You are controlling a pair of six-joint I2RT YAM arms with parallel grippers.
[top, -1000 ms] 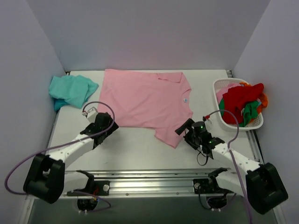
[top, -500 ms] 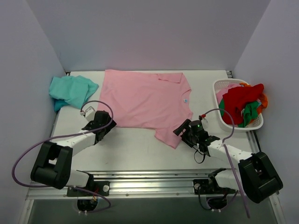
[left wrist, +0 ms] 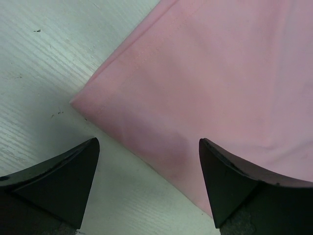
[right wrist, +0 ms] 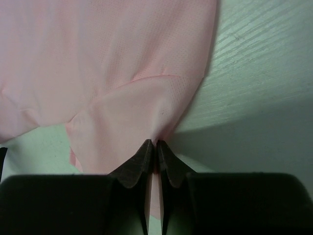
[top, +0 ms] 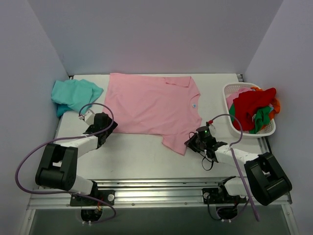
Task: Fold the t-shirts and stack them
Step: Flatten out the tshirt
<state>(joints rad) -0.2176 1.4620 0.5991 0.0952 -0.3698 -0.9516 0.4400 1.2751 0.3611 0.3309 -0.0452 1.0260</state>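
Observation:
A light pink t-shirt [top: 151,105] lies spread flat mid-table, collar to the right and hem to the left. A teal t-shirt [top: 73,95] sits crumpled at the far left. My right gripper [top: 190,143] is down at the pink shirt's near sleeve. In the right wrist view its jaws [right wrist: 156,143] are shut, with a fold of the pink fabric [right wrist: 122,58] pinched between them. My left gripper [top: 108,128] stands open low over the shirt's near hem corner. In the left wrist view its fingers [left wrist: 148,147] straddle the pink edge [left wrist: 220,73] without closing on it.
A white plastic basket [top: 230,90] at the right edge holds red [top: 252,105], green and orange garments. Grey walls close in the table on the left, back and right. Bare white tabletop [top: 142,156] runs between the shirt and the arm bases.
Both arms have reached forward to the pink shirt's near edge. The right jaws went from wide open to shut on the sleeve fabric. The left jaws stayed open.

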